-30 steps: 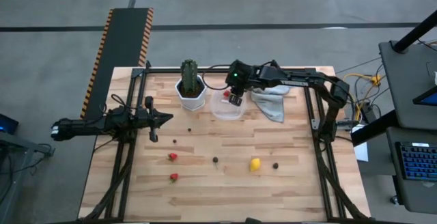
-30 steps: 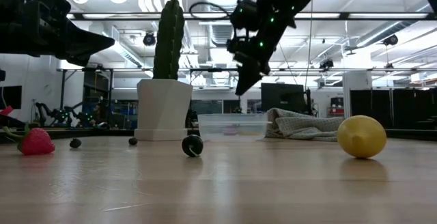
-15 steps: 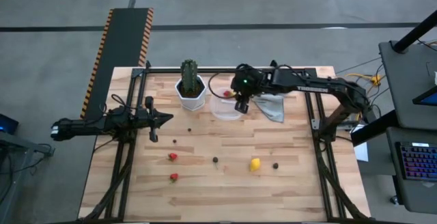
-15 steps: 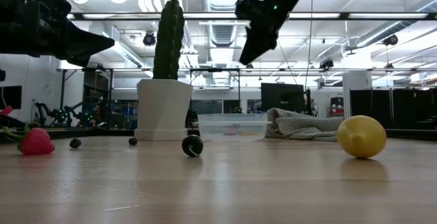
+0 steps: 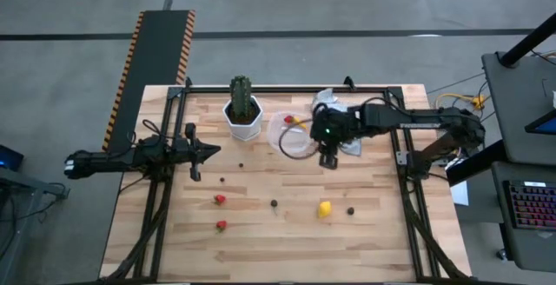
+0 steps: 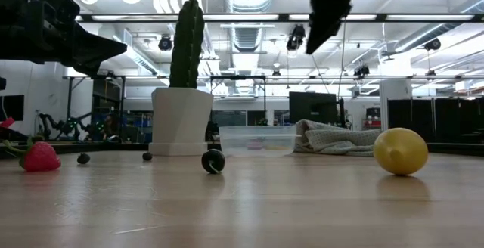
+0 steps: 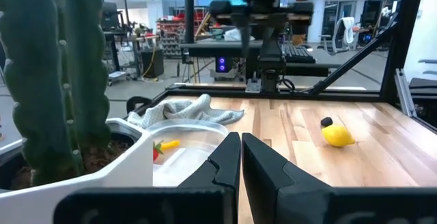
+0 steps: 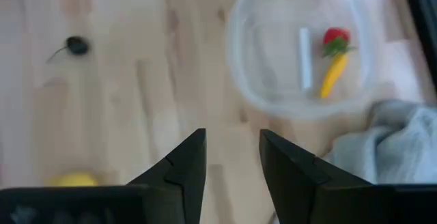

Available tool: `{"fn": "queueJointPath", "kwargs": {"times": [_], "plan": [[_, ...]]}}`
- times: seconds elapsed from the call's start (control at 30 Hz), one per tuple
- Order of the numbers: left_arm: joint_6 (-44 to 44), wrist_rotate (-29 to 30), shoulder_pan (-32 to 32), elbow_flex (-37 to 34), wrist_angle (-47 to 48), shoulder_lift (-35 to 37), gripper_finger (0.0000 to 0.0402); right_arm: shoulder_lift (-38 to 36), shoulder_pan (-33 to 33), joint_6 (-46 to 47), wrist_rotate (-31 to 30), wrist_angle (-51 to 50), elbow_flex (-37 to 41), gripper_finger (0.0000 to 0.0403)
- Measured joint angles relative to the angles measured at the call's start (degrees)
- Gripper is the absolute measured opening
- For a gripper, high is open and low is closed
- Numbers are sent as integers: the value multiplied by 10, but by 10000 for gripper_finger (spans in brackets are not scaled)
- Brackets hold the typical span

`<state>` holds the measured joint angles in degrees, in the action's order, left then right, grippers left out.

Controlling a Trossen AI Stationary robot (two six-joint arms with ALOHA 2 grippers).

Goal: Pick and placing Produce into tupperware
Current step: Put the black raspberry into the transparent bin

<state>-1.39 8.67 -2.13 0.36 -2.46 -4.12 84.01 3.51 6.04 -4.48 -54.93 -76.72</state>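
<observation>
Here my right gripper (image 5: 328, 159) hangs empty at centre frame in the overhead view, fingers parted, just right of the tupperware (image 5: 290, 135). That clear tub already holds a red berry (image 8: 334, 35) and the yellow-orange stick (image 8: 333, 74). The lemon (image 5: 324, 208) lies lower, slightly left of my gripper, with a dark berry (image 5: 351, 209) to its right. Going for the lemon, I judge I should come straight down, straddle it and squeeze gently, since it may roll. My left gripper (image 5: 208, 151) waits pinched shut at left frame.
</observation>
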Motion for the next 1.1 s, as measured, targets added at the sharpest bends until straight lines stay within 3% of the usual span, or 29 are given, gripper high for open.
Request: {"fn": "queueJointPath", "kwargs": {"times": [0.33, 0.6, 0.77, 0.93, 1.1], "plan": [[-4, 0, 0, 0, 0, 0, 0, -78, -149, 136, 0, -48, 40, 127], [-5, 2, 0, 0, 0, 0, 0, -93, -267, 233, 0, -46, 87, 134], [-5, 2, 0, 0, 0, 0, 0, -93, -308, 317, -3, -37, 138, 164], [-5, 2, 0, 0, -1, 0, 0, -94, -340, 376, -6, 38, 218, 202], [-5, 2, 0, 0, -1, 0, 0, -90, -352, 415, -7, 90, 272, 211]]}}
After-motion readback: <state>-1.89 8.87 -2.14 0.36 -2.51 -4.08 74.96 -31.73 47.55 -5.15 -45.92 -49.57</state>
